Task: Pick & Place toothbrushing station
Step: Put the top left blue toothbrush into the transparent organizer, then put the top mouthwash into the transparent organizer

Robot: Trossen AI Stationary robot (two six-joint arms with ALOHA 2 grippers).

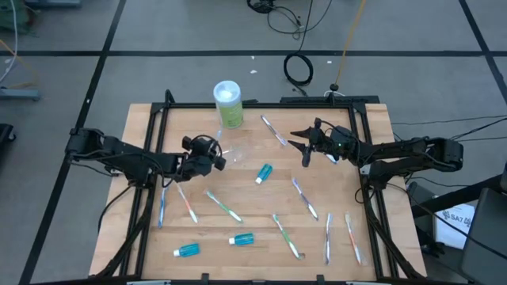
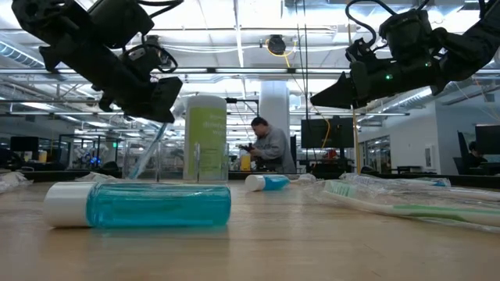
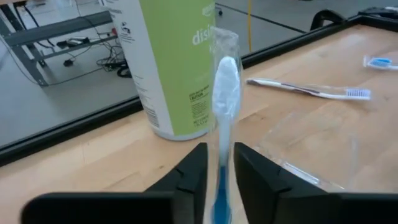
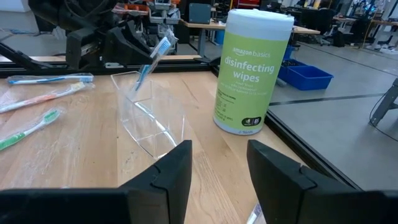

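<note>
floor: grey tiles (image 1: 198, 32) | cables (image 1: 299, 70) | ceiling: strip lights (image 2: 234, 31)

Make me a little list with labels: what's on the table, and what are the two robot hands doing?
Left gripper: beside the cup, fingers around a blue toothbrush that leans into the cup, head up
Right gripper: open, empty, raised over the table's right half
Cup: clear, upright, near the wipes can
Wipes can: green, standing at the table's far edge
Loose toothbrushes: several lying flat, such as a green one
Small bottles: three blue ones lying flat; one mid-table, two near the front edge
</note>
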